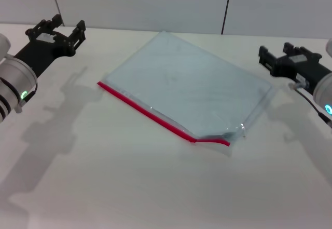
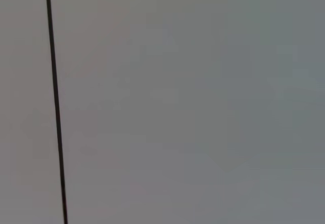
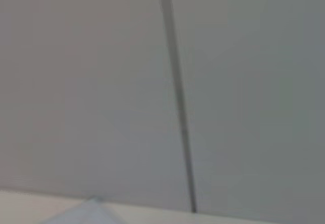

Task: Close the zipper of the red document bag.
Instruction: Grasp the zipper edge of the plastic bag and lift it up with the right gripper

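The document bag (image 1: 187,86) lies flat on the white table, turned at an angle, translucent pale blue. Its zipper (image 1: 150,113) is a thin red strip along the near long edge, and it bends near the near-right corner, where the plastic is rumpled. My left gripper (image 1: 67,24) hovers open at the far left, well clear of the bag. At the right, my right gripper (image 1: 274,50) is open too, just beyond the bag's right edge. Neither holds anything. The right wrist view catches only a far corner of the bag (image 3: 86,213).
The white table (image 1: 104,187) extends around the bag. A grey panel wall (image 1: 129,0) with dark vertical seams (image 1: 225,5) stands behind it. Both wrist views face this wall.
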Controlling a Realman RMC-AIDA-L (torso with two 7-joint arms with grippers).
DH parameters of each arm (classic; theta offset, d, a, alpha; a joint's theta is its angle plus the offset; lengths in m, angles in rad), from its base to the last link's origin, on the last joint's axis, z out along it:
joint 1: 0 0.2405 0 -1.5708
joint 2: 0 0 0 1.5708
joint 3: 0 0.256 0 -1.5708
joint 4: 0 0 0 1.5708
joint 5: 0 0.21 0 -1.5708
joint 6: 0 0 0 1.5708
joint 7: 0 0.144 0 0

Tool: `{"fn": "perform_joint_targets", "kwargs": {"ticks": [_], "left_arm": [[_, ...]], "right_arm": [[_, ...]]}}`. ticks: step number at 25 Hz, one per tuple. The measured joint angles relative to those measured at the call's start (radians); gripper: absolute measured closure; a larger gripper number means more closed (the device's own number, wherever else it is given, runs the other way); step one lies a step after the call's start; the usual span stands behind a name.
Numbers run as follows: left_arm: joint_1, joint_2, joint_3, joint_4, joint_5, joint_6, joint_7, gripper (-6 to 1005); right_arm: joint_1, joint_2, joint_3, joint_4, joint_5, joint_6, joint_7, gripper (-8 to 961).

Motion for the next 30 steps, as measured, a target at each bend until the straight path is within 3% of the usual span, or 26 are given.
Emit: {"fn": "perform_joint_targets", "kwargs": {"ticks": [5, 7, 9, 10, 12, 14, 17, 20, 22, 30], "left_arm": [[0.006, 0.002, -0.004, 0.001, 0.001, 0.001, -0.004, 378], [0.007, 0.003, -0.005, 0.002, 0.001, 0.001, -0.005, 379], [0.008, 0.003, -0.006, 0.002, 0.001, 0.001, -0.005, 379], [0.009, 0.003, -0.007, 0.002, 0.001, 0.001, -0.005, 379], [0.009, 0.003, -0.007, 0.002, 0.002, 0.001, -0.005, 379], [0.010, 0.004, -0.007, 0.002, 0.002, 0.001, -0.004, 380], [0.015, 0.006, -0.008, 0.002, 0.001, 0.001, -0.002, 380], [0.017, 0.007, -0.008, 0.002, 0.001, 0.001, -0.001, 380], [0.016, 0.007, -0.008, 0.003, 0.001, 0.001, 0.000, 381], [0.016, 0.007, -0.008, 0.003, 0.001, 0.002, 0.004, 382]], "right_arm": [[-0.068, -0.072, 0.005, -0.229, -0.093, -0.249, -0.040, 315], [-0.081, -0.085, 0.018, -0.306, -0.101, -0.370, -0.095, 315], [-0.096, -0.085, 0.045, -0.368, -0.100, -0.498, -0.177, 314], [-0.114, -0.070, 0.082, -0.423, -0.097, -0.639, -0.277, 314], [-0.123, -0.059, 0.101, -0.445, -0.096, -0.703, -0.332, 313], [-0.136, -0.025, 0.144, -0.471, -0.095, -0.821, -0.421, 313], [-0.149, 0.053, 0.241, -0.478, -0.095, -0.991, -0.572, 312], [-0.163, 0.114, 0.324, -0.473, -0.105, -1.118, -0.703, 311], [-0.165, 0.124, 0.338, -0.473, -0.113, -1.150, -0.744, 311], [-0.139, 0.120, 0.311, -0.451, -0.220, -1.129, -0.772, 309]]}}
